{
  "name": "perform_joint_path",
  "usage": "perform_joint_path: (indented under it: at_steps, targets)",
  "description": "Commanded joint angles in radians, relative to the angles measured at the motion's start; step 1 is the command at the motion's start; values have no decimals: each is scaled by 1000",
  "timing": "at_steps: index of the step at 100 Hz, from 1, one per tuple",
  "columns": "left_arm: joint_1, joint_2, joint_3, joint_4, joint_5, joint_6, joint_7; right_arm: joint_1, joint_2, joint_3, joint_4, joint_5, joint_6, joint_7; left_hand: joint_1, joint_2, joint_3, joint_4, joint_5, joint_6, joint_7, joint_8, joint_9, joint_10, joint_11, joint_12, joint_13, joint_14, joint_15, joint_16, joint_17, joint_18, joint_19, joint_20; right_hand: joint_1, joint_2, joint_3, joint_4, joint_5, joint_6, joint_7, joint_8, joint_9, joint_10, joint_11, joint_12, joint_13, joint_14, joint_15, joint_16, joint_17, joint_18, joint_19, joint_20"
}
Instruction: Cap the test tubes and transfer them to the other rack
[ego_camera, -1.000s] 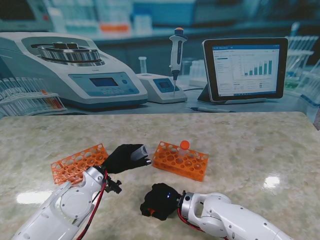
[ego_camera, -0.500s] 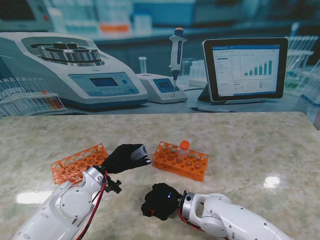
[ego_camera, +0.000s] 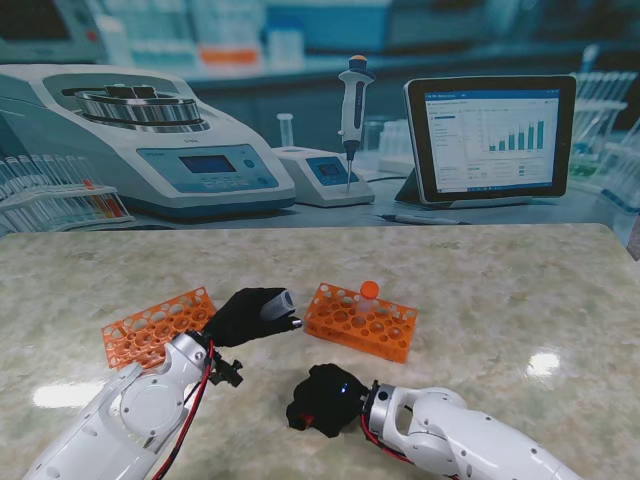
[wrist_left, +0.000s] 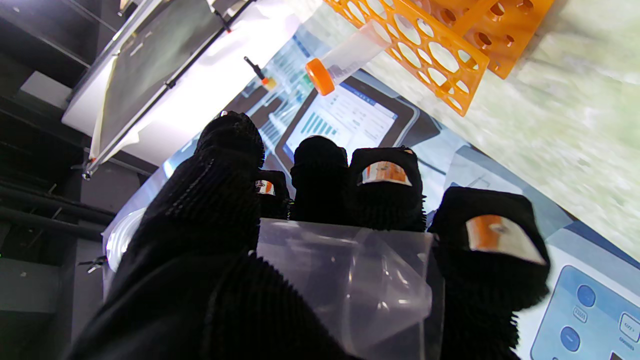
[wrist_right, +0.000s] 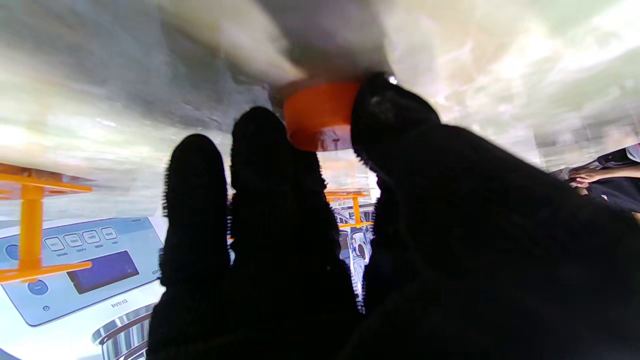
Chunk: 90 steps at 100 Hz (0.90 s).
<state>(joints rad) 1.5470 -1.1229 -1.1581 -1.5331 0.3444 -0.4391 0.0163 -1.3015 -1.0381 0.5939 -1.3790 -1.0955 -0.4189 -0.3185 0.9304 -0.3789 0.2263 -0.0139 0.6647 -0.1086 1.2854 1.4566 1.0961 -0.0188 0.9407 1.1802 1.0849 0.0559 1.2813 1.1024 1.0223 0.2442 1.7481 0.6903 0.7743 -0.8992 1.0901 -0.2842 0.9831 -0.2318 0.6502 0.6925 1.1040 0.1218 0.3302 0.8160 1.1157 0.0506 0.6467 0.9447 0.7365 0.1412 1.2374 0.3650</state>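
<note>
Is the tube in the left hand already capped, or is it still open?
Still open. The left hand holds a clear tube with no cap on it, and the right hand pinches an orange cap at the table.

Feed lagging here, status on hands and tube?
Left robot hand shut on uncapped tube. Right robot hand pinching orange cap at table. Nothing between them.

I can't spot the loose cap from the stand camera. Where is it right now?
The small orange plastic cap is pinched in the black-gloved right hand, low over the marble table, nearer to me than the right orange rack.
</note>
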Motion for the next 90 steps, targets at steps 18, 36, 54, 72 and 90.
perform_joint_path:
  at_steps: [18,36,54,72,90]
  targets:
    - [2,-1,-1,0,0,3,-2,-23,2,18,0,-8,-5,-1,15,35,-11,-2,17,-59,90,63,-8,-46,13,13,11,-28,29,-6,50,-55,156,-33,199,1,180,58,33,-26,16,16,141,-182,160,33,39,-30,52,-9,7,33,41,-25]
    - [3,-1,-2,0,0,2,-1,-36,1,35,-16,-10,-9,-5,15,35,-11,-2,17,-57,91,63,-8,-47,12,13,11,-28,29,-7,50,-55,155,-34,202,-3,188,55,36,-28,18,17,143,-181,161,33,41,-30,54,-9,7,35,46,-30]
    - [3,-1,-3,0,-1,1,0,-48,-1,52,-31,-12,-13,-10,15,35,-11,-2,17,-58,91,63,-9,-47,13,13,11,-28,29,-7,50,-55,155,-34,204,-6,193,52,38,-31,20,18,145,-181,162,33,42,-29,56,-9,7,37,51,-33]
    - [4,-1,-4,0,0,0,1,-52,-2,60,-39,-13,-15,-11,14,35,-11,-2,17,-59,91,63,-8,-48,12,12,10,-28,29,-7,49,-55,155,-34,207,-7,199,49,40,-32,21,18,147,-183,163,32,43,-32,58,-10,7,38,55,-37]
    - [4,-1,-5,0,0,-1,2,-55,-2,65,-41,-13,-20,-17,14,36,-11,-2,17,-59,91,62,-9,-48,12,12,10,-28,29,-7,49,-55,154,-34,210,-9,206,46,41,-33,22,18,150,-185,164,32,46,-32,61,-9,8,41,60,-39]
